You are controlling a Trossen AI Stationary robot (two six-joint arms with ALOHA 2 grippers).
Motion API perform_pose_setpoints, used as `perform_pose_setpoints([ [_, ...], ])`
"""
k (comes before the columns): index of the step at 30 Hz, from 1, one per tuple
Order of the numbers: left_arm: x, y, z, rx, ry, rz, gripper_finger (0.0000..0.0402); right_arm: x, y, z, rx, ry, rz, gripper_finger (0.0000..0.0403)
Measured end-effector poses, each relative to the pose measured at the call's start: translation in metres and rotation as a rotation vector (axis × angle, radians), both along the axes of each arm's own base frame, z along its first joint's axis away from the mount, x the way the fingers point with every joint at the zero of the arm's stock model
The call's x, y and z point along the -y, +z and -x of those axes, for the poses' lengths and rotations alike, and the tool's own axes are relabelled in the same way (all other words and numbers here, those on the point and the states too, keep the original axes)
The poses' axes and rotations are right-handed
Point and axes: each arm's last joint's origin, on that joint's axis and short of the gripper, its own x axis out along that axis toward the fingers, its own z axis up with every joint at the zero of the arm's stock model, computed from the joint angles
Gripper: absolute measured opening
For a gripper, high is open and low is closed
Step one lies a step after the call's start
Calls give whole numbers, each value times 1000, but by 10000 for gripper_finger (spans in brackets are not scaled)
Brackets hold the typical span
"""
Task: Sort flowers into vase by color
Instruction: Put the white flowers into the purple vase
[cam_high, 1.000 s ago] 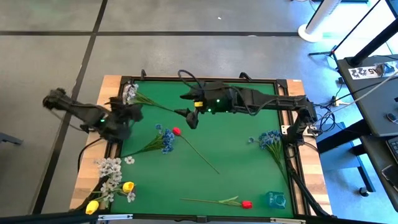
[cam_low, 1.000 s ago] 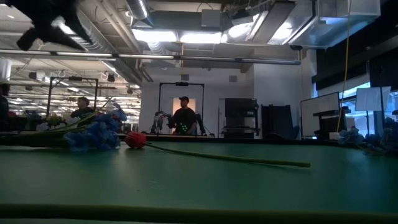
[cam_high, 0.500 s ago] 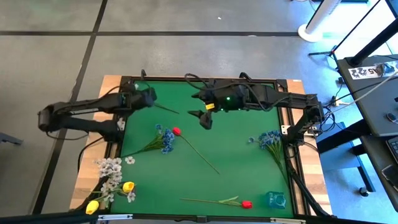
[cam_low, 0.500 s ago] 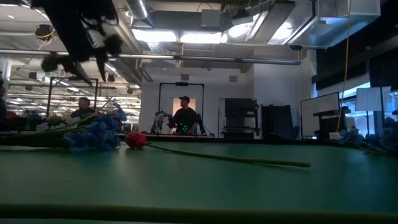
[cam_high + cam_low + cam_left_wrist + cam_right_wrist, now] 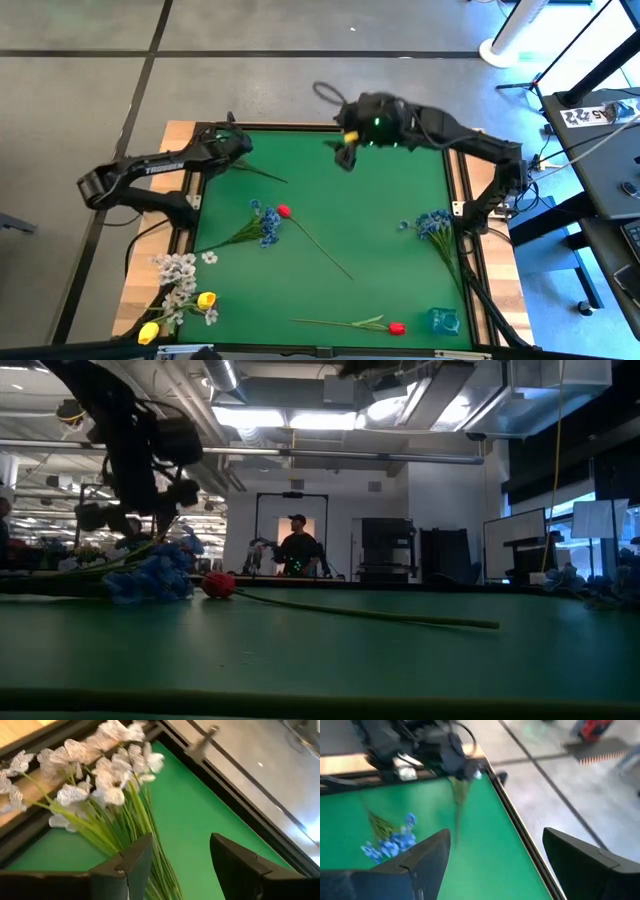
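At the far left corner of the bench [image 5: 450, 260], the left claw [image 5: 175, 855] is now placed over a white spray [image 5: 105, 775], whose stems run between its two fingers. The fingers are seen apart in the left wrist view, and it cannot be told whether the stems are touched or only framed. One second ago this arm was already near the far left corner, raised higher; since then it has been lowered and shifted a little toward the far edge. This is judged as the approach for a pick of the white spray.

The right claw [image 5: 347, 155] has been drawn back in the same time, from the middle of the mat to the far edge, and it is raised above the surface. Its fingers are wide apart in the right wrist view and nothing is held between them. By this retreat the middle of the bench is left free.

The other flowers have not been moved. A red tulip [image 5: 284, 211] lies beside a blue cluster [image 5: 266, 222] near the centre, a second blue cluster [image 5: 434, 222] lies at the right side, and a second red tulip [image 5: 396, 327] lies near the front edge. Two yellow tulips [image 5: 205, 299] and more white sprays [image 5: 176, 270] lie at the front left corner. The sorting is judged to be at an early stage.
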Motion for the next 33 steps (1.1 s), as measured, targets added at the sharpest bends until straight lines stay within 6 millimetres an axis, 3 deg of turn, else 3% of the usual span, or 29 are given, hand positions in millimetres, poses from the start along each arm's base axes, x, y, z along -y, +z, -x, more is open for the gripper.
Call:
perform_pose_setpoints([
  [8, -22, -24, 2, 57, 177, 48, 178, 59, -8, 23, -62, -6, -118, 317],
  [13, -24, -52, -3, 50, 226, 183, 171, 77, -14, 37, -117, 41, -198, 317],
  [17, -33, -65, -13, 86, 233, 136, 157, 88, -13, 44, -101, 49, -230, 317],
  [20, -37, -61, -28, 174, 162, 134, 126, 91, -12, 47, -87, 69, -253, 317],
  [26, -39, -46, -48, 229, 55, 147, 14, 91, -13, 50, -87, 125, -300, 317],
  [33, -37, -24, -79, 326, -87, 19, 4, 74, 13, 75, -26, 168, -220, 317],
])
